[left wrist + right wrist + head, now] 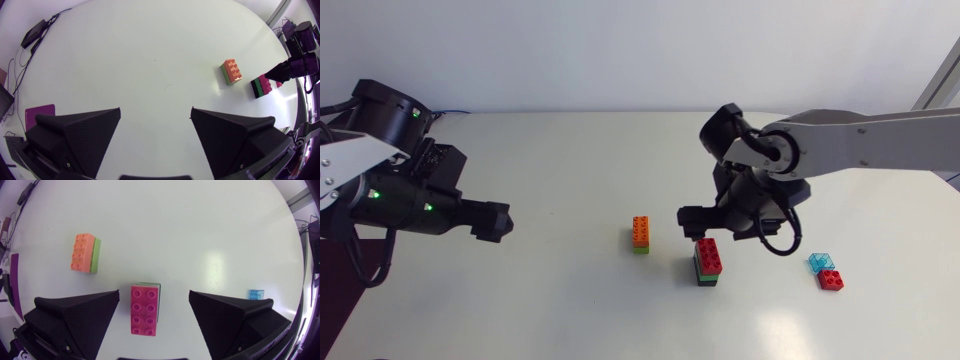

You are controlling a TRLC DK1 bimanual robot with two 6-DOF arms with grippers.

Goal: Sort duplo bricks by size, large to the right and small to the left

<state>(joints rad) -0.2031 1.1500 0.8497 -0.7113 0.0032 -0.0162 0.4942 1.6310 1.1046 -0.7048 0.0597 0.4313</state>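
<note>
The left hand [156,110] hangs over the table [570,150] near its left edge, with its two fingers spread wide and nothing between them; it is well apart from all the bricks.

The right arm comes in from the right edge and reaches to the middle of the table; the right hand [154,295] is open, hanging over a large red brick [146,310]; that brick lies between the two fingers, with a gap showing on each side, so neither finger touches it; it sits on top of a green brick and a black brick [706,279], and the stack stands a little right of the middle, towards the near edge.

Just to the left of that stack stands a large orange brick [640,229], stacked on a light green brick [640,248]; the two stacks are near each other but apart.

Further towards the right edge lie two small bricks: a small clear blue brick [820,262] and a small red brick [831,279]; they lie just beside each other, the red one closer to the near edge.
</note>
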